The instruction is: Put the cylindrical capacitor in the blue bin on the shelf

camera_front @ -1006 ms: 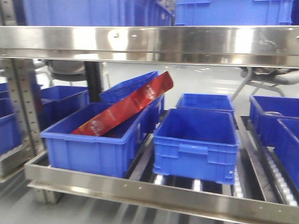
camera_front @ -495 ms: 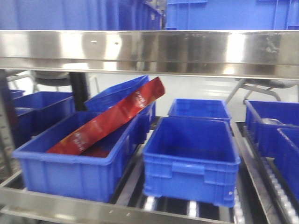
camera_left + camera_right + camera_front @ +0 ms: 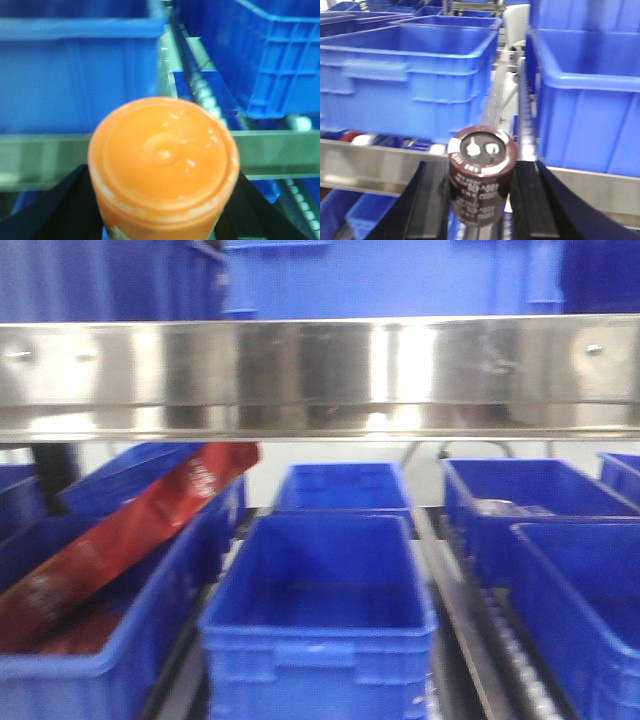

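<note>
**Capacitor in my right grip, bin ahead over the front rail**

My right gripper (image 3: 482, 197) is clamped on the capacitor (image 3: 481, 175), one black finger on each side of its dark brown body. It stands on end between them, its long axis running up toward the wrist camera, so I look onto the end with the two terminals. It hangs in the air on my side of the shelf (image 3: 320, 375), just short of the front rail (image 3: 365, 167) and not in any bin.

The move turns on what lies straight ahead. Past the rail a roller track (image 3: 522, 95) runs away from me, in line with the capacitor. One bin (image 3: 410, 75) sits ahead to the left of the track and a second bin (image 3: 590, 115) ahead to the right. Both rims show higher in the wrist view than the capacitor's top. I judge I must lift, then reach forward and a little sideways to clear a near wall.

My left gripper (image 3: 162, 215) is closed on an orange cylinder (image 3: 162, 155), also short of the front edge. The right arm is the one carrying the task.
</note>
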`<state>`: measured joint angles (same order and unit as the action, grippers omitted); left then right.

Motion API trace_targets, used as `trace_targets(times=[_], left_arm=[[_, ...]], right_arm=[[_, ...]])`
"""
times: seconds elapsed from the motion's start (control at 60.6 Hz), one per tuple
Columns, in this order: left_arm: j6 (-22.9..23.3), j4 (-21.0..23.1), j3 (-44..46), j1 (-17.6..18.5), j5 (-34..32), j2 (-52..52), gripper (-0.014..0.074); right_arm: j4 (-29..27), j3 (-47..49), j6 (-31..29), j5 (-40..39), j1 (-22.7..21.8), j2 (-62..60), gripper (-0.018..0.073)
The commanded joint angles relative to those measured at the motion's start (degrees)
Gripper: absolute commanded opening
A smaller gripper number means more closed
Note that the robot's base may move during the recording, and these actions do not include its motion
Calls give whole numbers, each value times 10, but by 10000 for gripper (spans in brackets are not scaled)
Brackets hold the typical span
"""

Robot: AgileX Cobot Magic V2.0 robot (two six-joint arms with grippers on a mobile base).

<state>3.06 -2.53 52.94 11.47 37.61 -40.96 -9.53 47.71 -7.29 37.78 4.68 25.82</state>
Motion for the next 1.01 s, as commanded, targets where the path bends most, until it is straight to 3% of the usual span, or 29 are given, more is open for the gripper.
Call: trace_targets(times=[0.0, 0.99], left_arm=[[0, 0, 4, 4, -11, 1, -111], [0, 0, 4, 4, -11, 1, -111]], right_arm=[[3, 1, -1, -18, 2, -2, -162], [3, 1, -1, -18, 2, -2, -162]])
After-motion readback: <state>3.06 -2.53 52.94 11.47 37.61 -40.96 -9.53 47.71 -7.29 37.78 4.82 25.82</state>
